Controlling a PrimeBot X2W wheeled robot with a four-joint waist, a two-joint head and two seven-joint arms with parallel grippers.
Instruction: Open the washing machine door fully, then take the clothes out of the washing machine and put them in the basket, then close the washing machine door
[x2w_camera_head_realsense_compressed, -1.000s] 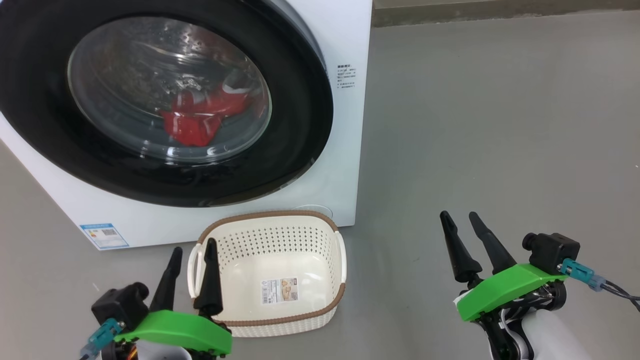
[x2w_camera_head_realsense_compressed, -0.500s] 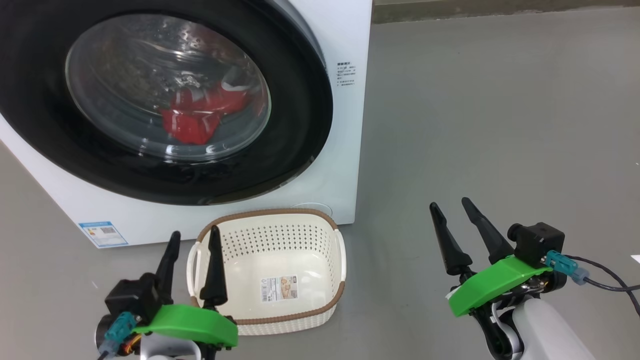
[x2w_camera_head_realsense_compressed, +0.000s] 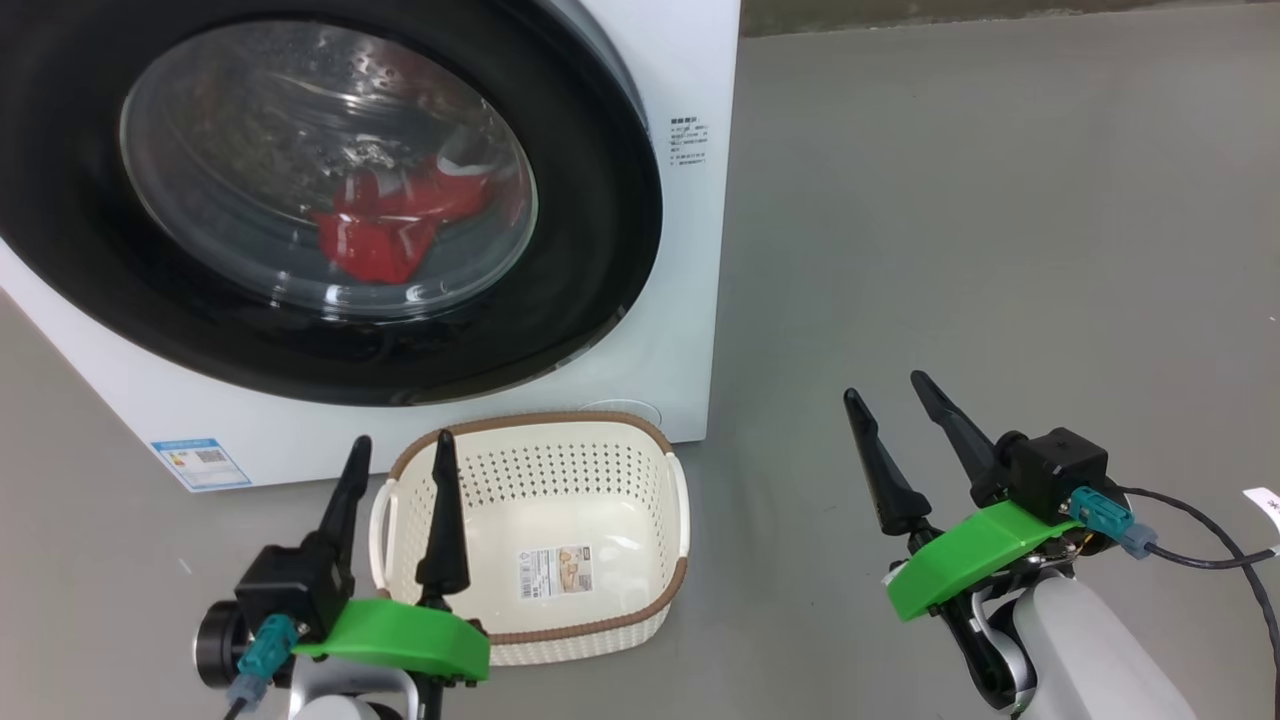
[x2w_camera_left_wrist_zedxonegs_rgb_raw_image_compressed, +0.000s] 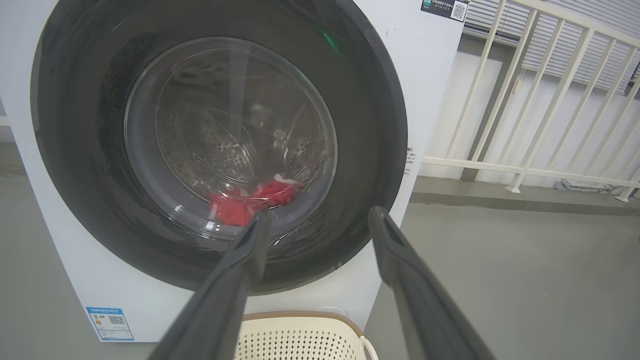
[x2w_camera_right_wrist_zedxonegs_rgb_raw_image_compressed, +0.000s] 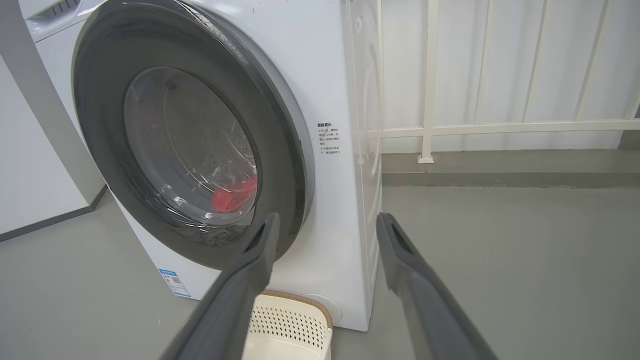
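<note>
Both tools are spread wide and hold nothing. The left tool (x2w_camera_head_realsense_compressed: 403, 440) sits low, its dark fingers pointing up at the washing machine door (x2w_camera_head_realsense_compressed: 600, 200). In the head view one finger crosses the near left corner of the basket (x2w_camera_head_realsense_compressed: 540, 420), and I cannot tell whether it touches the rim. The right tool (x2w_camera_head_realsense_compressed: 884, 385) stands well apart to the right over bare floor (x2w_camera_head_realsense_compressed: 1000, 200), angled toward the door's right edge. That looks to me like readiness to take the rim there, so the first step, opening the door, is not yet done.

The door lies against the front of the washing machine (x2w_camera_head_realsense_compressed: 700, 80), or very nearly. Whether the latch is caught I cannot tell. Behind the bulging glass the red clothes (x2w_camera_head_realsense_compressed: 385, 225) rest at the bottom of the drum.

The basket stands on the floor just in front of the machine, below the door's lower edge, with nothing in it but a paper label (x2w_camera_head_realsense_compressed: 556, 572). I judge it was put there so the clothes have a short way to travel, low enough for the door to swing over it.

The floor is smooth grey and unmarked. A blue label sticker (x2w_camera_head_realsense_compressed: 200, 462) sits at the machine's lower left corner. In the left wrist view a cream railing (x2w_camera_left_wrist_zedxonegs_rgb_raw_image_compressed: 525, 100) runs along a pale wall to the machine's right.
</note>
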